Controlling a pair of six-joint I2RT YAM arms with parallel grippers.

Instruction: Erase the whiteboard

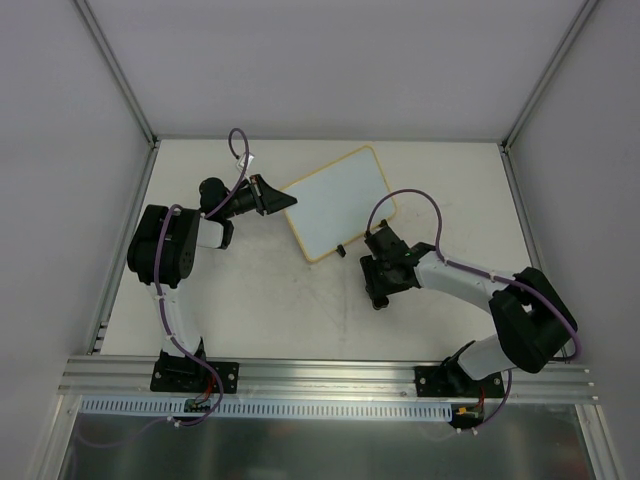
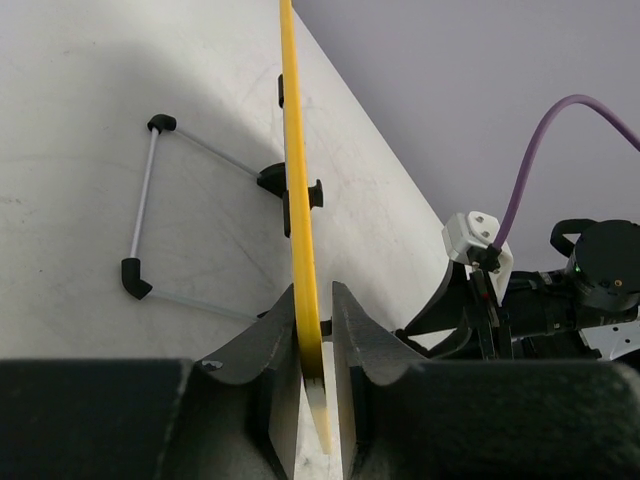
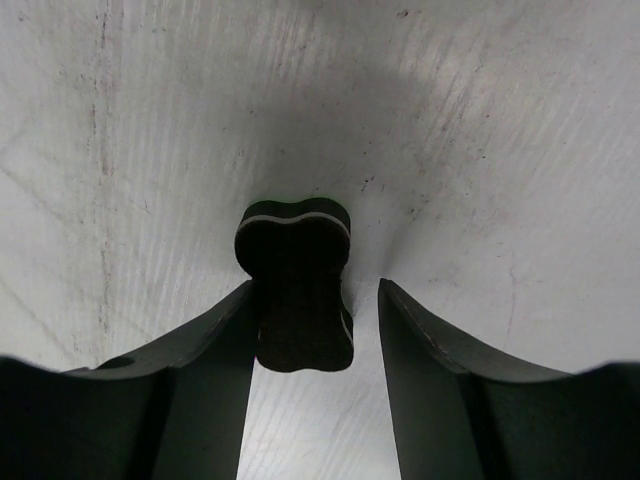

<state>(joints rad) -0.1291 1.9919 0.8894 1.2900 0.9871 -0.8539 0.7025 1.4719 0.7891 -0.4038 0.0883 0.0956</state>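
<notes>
- Honestly, the eraser [image 3: 297,300] is the biggest worry. It lies flat on the table [image 1: 250,310] between the jaws of the right gripper [image 3: 316,284], but off-centre: one finger [image 3: 215,360] is against its side while the other [image 3: 430,360] stands clear with bare table showing between. If the jaws close like that, the block could get shoved sideways or twisted and squirt out instead of being caught square.
- Second worry is the whiteboard [image 1: 340,205]. It sits mid-table toward the far side, turned at an angle between the two arms, and its only support from an arm is at its left edge. Wiping pressure out on the far part could pivot it or drag the frame out of the jaws, and the wire stand [image 2: 145,195] behind it probably won't resist much.
- Right gripper: partway open, holding nothing, just touching the eraser on one side. It hovers near the board's near corner, not over it.
- Left gripper [image 2: 314,290]: jaws nearly together around the yellow frame. One finger looks to be on it and a thin sliver shows on the other side, so whether it's actually pinching can't be told.
- From above the board looks blank; faint marks can't be ruled out.
</notes>
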